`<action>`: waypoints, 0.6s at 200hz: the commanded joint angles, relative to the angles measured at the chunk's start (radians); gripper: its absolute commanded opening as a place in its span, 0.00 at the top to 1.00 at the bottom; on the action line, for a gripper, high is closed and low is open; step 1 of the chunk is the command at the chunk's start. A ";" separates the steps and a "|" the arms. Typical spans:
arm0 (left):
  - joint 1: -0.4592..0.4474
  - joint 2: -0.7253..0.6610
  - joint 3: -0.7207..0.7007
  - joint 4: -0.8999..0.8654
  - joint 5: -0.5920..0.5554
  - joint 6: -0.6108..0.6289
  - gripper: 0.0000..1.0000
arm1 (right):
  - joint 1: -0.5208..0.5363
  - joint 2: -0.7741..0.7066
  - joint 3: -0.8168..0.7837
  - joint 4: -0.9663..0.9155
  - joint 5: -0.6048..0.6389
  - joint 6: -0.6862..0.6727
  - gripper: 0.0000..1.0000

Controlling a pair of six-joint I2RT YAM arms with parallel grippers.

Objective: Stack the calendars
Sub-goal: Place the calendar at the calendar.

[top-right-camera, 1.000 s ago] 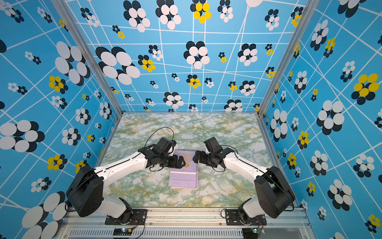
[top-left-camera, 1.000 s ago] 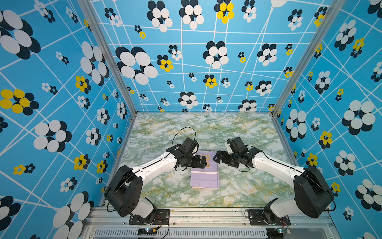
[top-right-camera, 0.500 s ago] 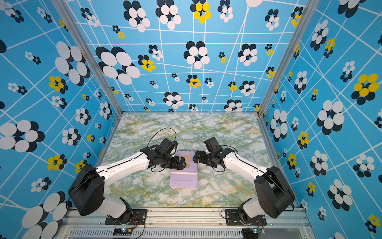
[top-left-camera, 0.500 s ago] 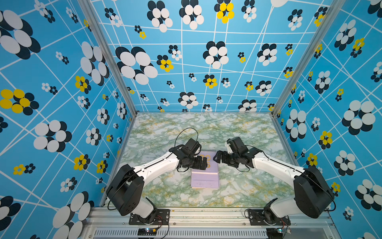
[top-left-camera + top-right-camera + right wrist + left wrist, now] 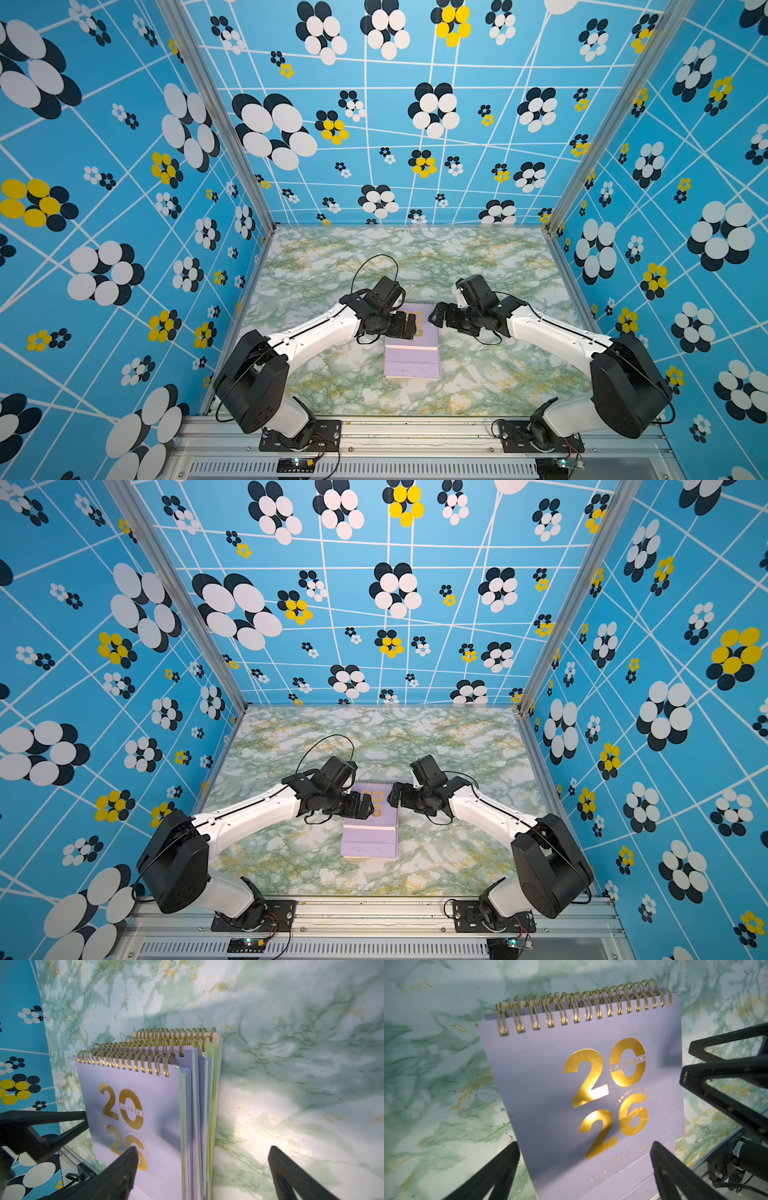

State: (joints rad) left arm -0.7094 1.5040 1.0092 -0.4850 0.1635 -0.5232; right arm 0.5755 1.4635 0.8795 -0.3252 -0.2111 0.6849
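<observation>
Green marble tabletop [image 5: 415,257], blue flower-print walls [image 5: 124,208]. In both top views we're seeing the calendar stack [image 5: 412,361] [image 5: 368,845] lying flat mid-table, lilac cover up, w/ the left gripper [image 5: 409,326] and right gripper [image 5: 436,318] hovering at either side of its top; contact unclear. L wrist: we're looking down at the gold "2026" lilac cover [image 5: 550,1095], fingers [image 5: 500,1172] spread wide, gripping nothing. R wrist: we're seeing lilac, yellow-green and peach layers in the stack; fingers [image 5: 122,1167] also wide and empty, straddling its side edge.
</observation>
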 commanded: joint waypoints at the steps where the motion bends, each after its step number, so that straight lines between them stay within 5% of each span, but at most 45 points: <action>1: -0.008 0.003 0.027 -0.005 -0.002 0.012 0.01 | 0.009 -0.003 0.003 -0.005 0.012 -0.008 0.01; 59: 0.041 -0.091 0.034 -0.015 -0.105 0.085 0.00 | -0.027 -0.063 0.049 -0.071 0.084 -0.093 0.01; 120: 0.324 -0.276 -0.062 0.142 -0.110 0.242 0.00 | -0.232 -0.186 0.050 -0.082 0.122 -0.234 0.01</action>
State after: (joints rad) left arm -0.4633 1.2823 0.9924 -0.4103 0.0811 -0.3870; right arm 0.4088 1.3220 0.9165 -0.3664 -0.1280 0.5365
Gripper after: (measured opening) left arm 0.995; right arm 0.991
